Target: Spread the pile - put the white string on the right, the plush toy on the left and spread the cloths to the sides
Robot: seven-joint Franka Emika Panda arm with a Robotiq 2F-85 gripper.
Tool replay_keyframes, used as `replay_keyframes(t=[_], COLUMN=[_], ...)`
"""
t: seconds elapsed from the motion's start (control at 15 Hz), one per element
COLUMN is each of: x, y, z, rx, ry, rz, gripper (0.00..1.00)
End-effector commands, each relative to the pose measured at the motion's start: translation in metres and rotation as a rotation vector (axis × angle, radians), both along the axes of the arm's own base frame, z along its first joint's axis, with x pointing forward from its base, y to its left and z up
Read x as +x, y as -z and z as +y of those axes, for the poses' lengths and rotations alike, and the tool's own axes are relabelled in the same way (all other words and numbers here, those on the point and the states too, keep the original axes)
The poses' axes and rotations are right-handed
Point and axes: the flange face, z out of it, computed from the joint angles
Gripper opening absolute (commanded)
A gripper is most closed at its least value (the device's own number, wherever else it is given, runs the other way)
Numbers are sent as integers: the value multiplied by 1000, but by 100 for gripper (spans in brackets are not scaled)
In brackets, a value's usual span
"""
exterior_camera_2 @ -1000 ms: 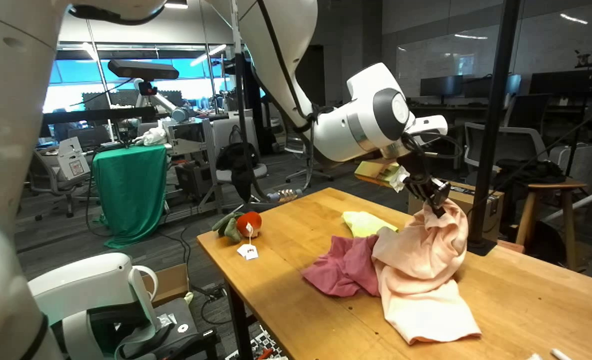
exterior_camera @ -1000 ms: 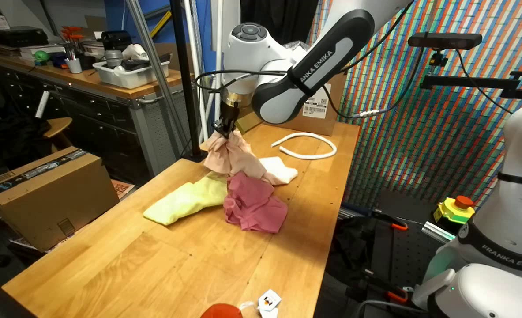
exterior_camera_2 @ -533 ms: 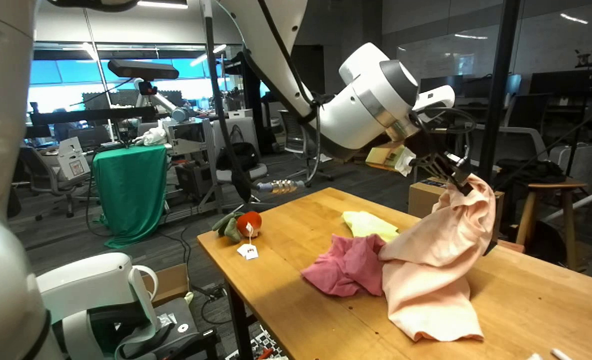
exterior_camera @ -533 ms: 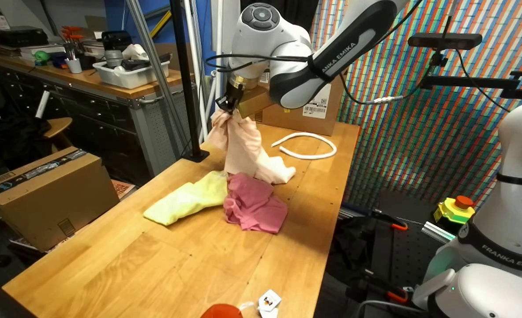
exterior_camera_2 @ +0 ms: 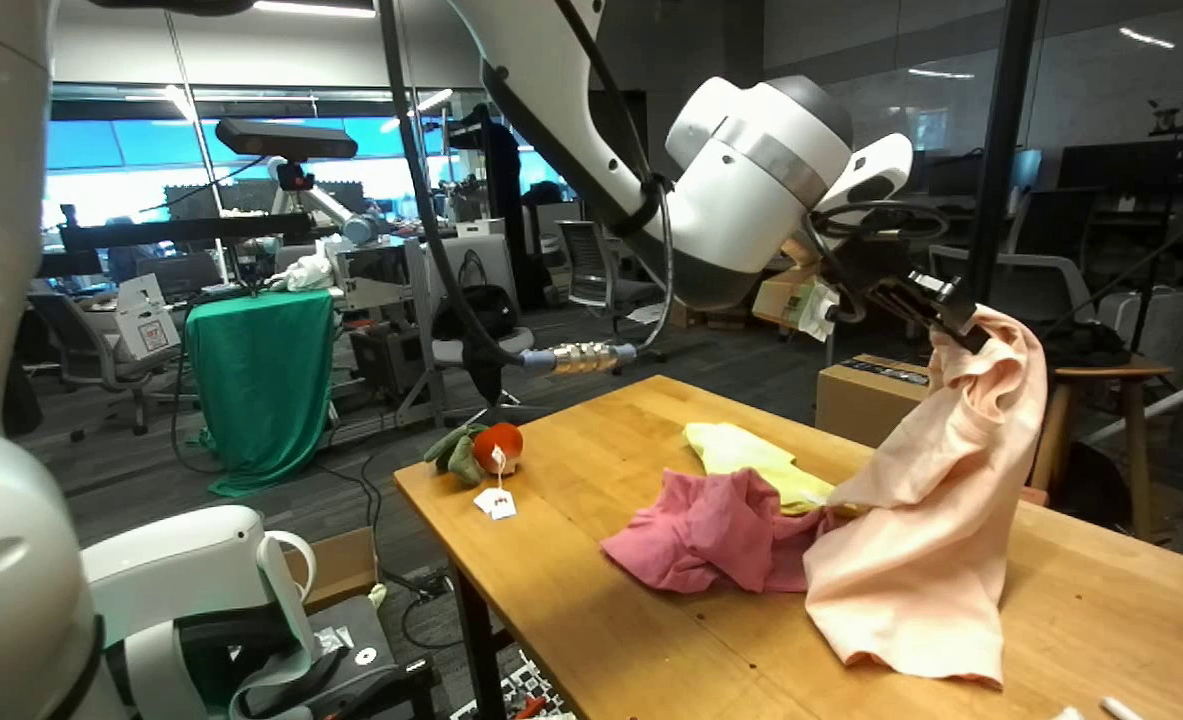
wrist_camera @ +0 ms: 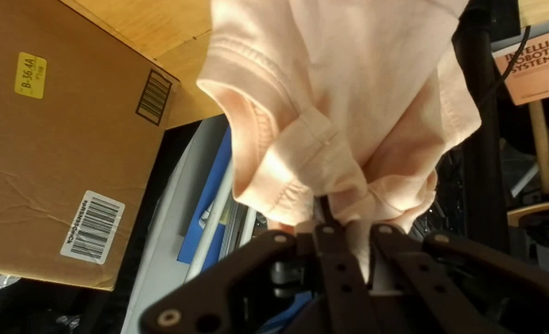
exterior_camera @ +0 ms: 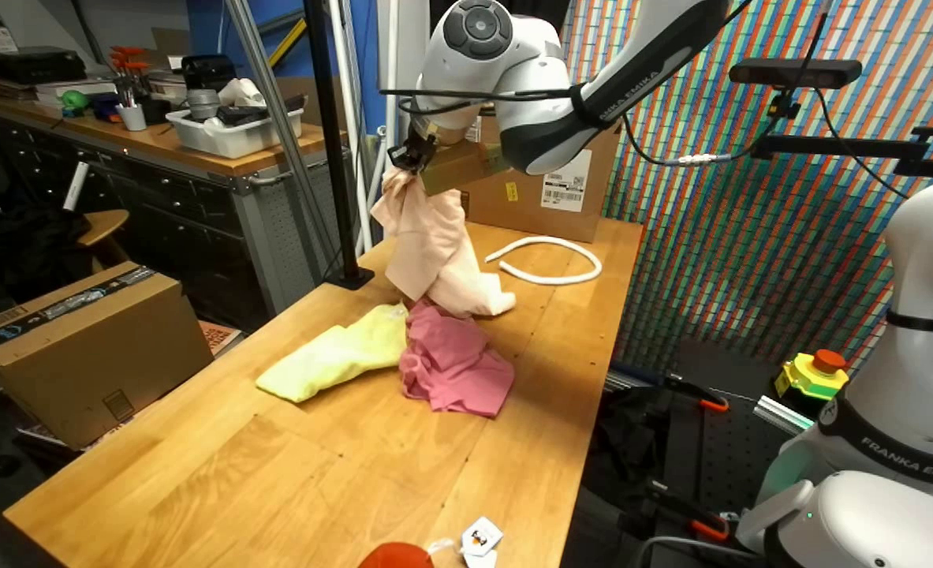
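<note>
fingers (exterior_camera: 412, 155): in an exterior view, pinching the gathered top of the peach cloth (exterior_camera: 434, 244), up off the surface (exterior_camera: 237, 473).
peach cloth: hangs from the pinch, lower end lying on the surface.
pink cloth (exterior_camera: 457, 363): crumpled, touching the yellow cloth (exterior_camera: 336, 355) and the bottom of the peach cloth.
white string (exterior_camera: 553, 280): open loop on the surface, near the peach cloth but apart; cardboard box (exterior_camera: 525, 207) behind.
plush toy (exterior_camera: 397, 557): red edge only, cut off at the bottom.
toy corner: in an exterior view, plush toy (exterior_camera_2: 498, 447) by a corner of the surface, well apart from the pink cloth; white tag (exterior_camera_2: 496, 503) beside it.
yellow cloth (exterior_camera_2: 746, 460): partly hidden behind the pink cloth.
pinch: in the wrist view, a fold of peach cloth (wrist_camera: 320, 139) runs between the fingers (wrist_camera: 337, 262).
</note>
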Motion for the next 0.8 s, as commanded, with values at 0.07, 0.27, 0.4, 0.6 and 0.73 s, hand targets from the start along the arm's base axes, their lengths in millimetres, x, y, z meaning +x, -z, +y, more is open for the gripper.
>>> replay_keyframes(t=[0.07, 0.27, 0.4, 0.6, 0.73], x=[12, 19, 22, 25, 25], y=[-15, -22, -19, -9, 4], z=[-9, -18, -21, -23, -19], rx=[13, 18, 22, 35, 55], ry=[42, 86, 96, 108, 98], rz=[-112, -180, -193, -193, -171], gripper=[9, 9, 9, 9, 9])
